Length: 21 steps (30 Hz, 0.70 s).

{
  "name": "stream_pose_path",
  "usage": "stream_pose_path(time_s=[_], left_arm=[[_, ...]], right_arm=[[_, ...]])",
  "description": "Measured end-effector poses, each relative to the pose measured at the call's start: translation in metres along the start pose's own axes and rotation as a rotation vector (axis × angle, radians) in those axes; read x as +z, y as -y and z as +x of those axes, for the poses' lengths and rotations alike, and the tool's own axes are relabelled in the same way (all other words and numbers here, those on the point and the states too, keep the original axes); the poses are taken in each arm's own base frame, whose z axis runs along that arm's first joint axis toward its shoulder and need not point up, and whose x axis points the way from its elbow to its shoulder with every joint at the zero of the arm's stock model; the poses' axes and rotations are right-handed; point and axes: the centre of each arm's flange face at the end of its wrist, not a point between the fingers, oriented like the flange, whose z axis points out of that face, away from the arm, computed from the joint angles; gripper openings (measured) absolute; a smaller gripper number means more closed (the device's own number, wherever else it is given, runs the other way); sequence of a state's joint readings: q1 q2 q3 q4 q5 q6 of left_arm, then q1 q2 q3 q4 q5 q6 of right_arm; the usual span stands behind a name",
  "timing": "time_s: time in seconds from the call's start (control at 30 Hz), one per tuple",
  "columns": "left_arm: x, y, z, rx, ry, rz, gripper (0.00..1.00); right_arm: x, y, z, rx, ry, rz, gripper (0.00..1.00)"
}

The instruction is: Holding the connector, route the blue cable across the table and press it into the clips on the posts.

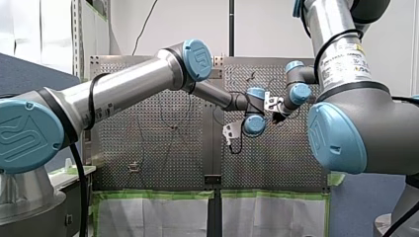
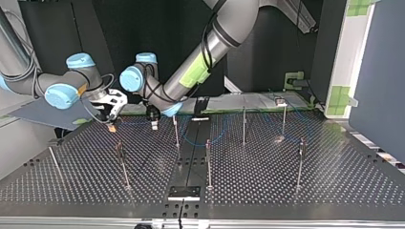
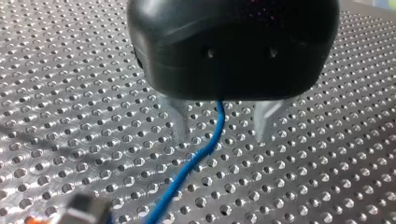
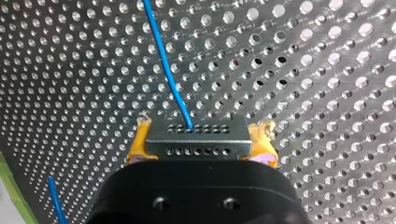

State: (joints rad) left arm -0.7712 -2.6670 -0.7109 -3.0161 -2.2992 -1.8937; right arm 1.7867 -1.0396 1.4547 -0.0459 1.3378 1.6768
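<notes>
In the right wrist view my right gripper [image 4: 201,145] is shut on the grey connector [image 4: 196,136], with a yellow pad [image 4: 139,140] on each side. The blue cable [image 4: 166,65] leaves the connector's face and runs ahead over the perforated table. My left gripper [image 3: 222,134] hangs just above the table, its metal fingers [image 3: 180,126] apart. The cable [image 3: 196,158] passes between them without being gripped. In the top view my right gripper [image 2: 111,124] and my left gripper [image 2: 154,122] stand close together at the far left, and the cable [image 2: 200,141] trails towards the view's right.
Several thin upright posts stand on the table in the top view, such as the post [image 2: 176,132] just right of my left gripper, a middle post [image 2: 208,162] and a right post [image 2: 301,162]. A black strip [image 2: 191,162] runs down the table's middle. Green tape marks the table's edge [image 1: 158,195].
</notes>
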Motion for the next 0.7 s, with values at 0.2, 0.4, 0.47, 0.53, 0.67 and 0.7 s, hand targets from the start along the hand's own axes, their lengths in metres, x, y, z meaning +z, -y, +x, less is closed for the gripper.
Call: stream_pose_path(time_s=[0.2,0.4,0.47,0.53,0.67,0.7], left_arm=[[-0.001,0.0,0.001,0.001,-0.005,0.001,0.0],[-0.004,0.005,-0.009,-0.007,-0.006,-0.008,0.0],[-0.007,0.005,-0.015,-0.009,-0.009,-0.017,0.0],[-0.01,0.004,-0.02,-0.007,-0.014,-0.024,0.0],[-0.014,0.0,-0.033,-0.011,-0.017,-0.035,0.0],[-0.015,-0.001,-0.037,-0.013,-0.016,-0.036,0.0]], right_arm=[[0.0,-0.002,0.001,0.002,-0.002,-0.002,0.0],[0.0,-0.003,0.002,0.005,-0.004,-0.004,0.0],[0.0,-0.004,0.003,0.006,-0.005,-0.004,0.0],[0.001,-0.004,0.005,0.006,-0.007,-0.002,0.0],[0.001,-0.004,0.013,0.002,-0.021,0.002,0.0],[0.0,-0.003,0.018,0.0,-0.027,0.003,0.0]])
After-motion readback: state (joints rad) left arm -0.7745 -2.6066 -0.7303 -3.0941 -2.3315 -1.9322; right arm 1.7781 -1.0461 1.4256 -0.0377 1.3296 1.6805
